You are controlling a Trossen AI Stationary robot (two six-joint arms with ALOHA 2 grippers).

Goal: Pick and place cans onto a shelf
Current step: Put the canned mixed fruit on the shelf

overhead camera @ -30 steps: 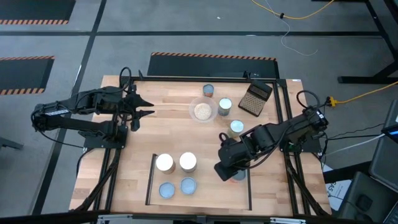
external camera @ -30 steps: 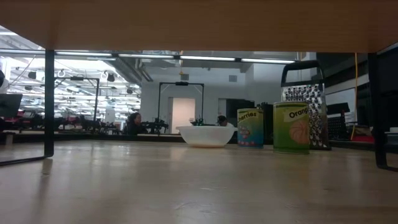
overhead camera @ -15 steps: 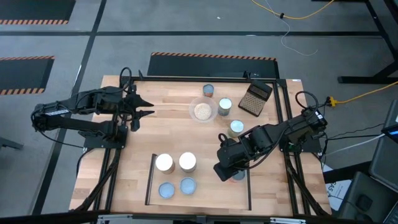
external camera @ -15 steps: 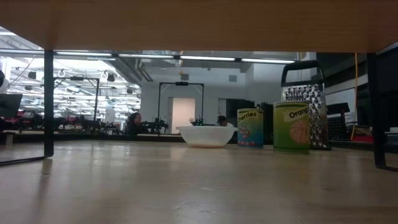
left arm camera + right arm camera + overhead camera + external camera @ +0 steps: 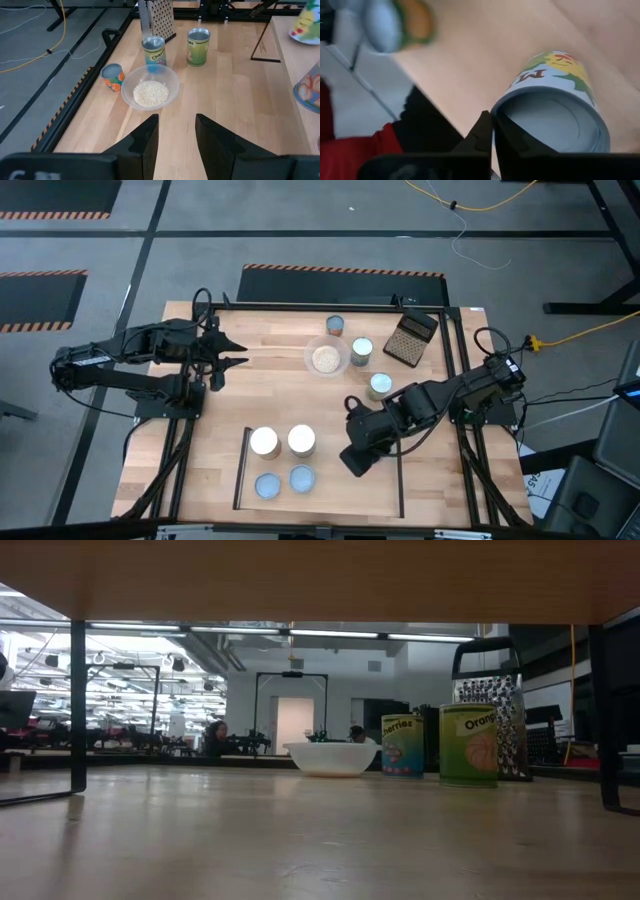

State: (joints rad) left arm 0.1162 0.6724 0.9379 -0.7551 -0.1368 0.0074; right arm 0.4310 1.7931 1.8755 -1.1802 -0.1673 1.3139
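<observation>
Four cans stand on the shelf [image 5: 247,470]: two white-topped [image 5: 264,442], [image 5: 302,440] and two pale-blue-topped [image 5: 269,486], [image 5: 302,478]. My right gripper [image 5: 358,462] hovers over the shelf's right part, shut on a pale-blue-topped can [image 5: 555,120] that it hides from above. Three more cans [image 5: 335,325], [image 5: 361,351], [image 5: 380,385] stand on the tabletop. My left gripper [image 5: 236,352] waits open at the table's left, pointing at the bowl. My right gripper pinches the can's top rim [image 5: 499,103] between its two fingers, one finger [image 5: 481,131] outside the wall and the other over the recessed top. The fingers come from above, pointing down. Whether the can's base is on the shelf, I cannot tell.
A clear bowl of grains [image 5: 326,358] and a dark grater [image 5: 411,338] sit at the table's far side near the loose cans. The shelf's black legs [image 5: 78,710], [image 5: 605,710] stand on the tabletop. A person sits in the room behind [image 5: 214,737].
My right gripper has shifted a little toward the table's left and near edges over the shelf. The can that showed beside it is now hidden beneath it.
</observation>
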